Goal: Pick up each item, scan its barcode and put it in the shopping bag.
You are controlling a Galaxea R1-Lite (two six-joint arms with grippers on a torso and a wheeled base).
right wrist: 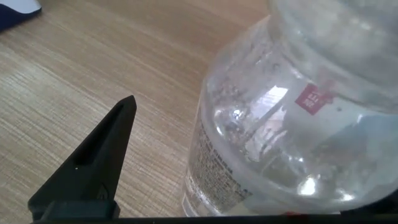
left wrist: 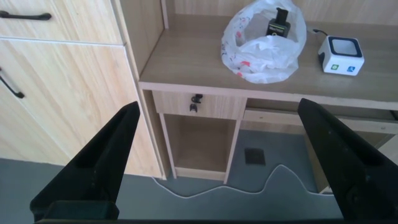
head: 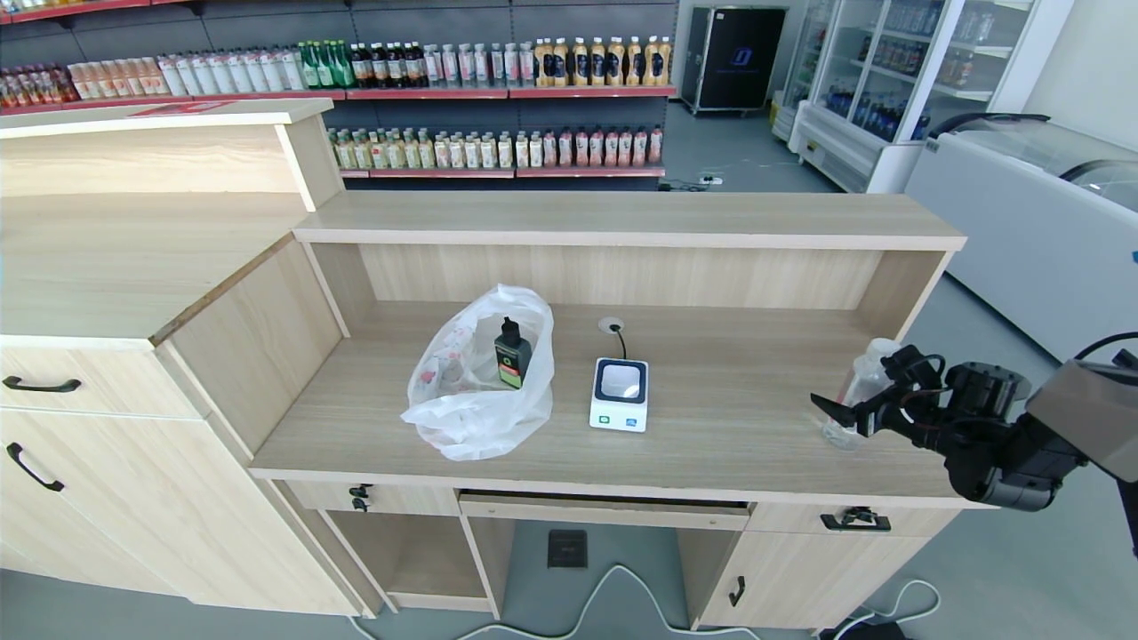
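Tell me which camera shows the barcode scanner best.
The head view: the scanner stands whole on the counter, window up, beside the shopping bag. The left wrist view has the scanner larger but off to one side. The right wrist view catches a pale corner that may be it.

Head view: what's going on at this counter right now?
The robot is working a checkout. Its right pincer, open, sits at a clear bottle on the right end of the counter, not yet lifted. A dark bottle already stands in the shopping bag, beside the scanner. The left pincer hangs open, raised in front of the counter.
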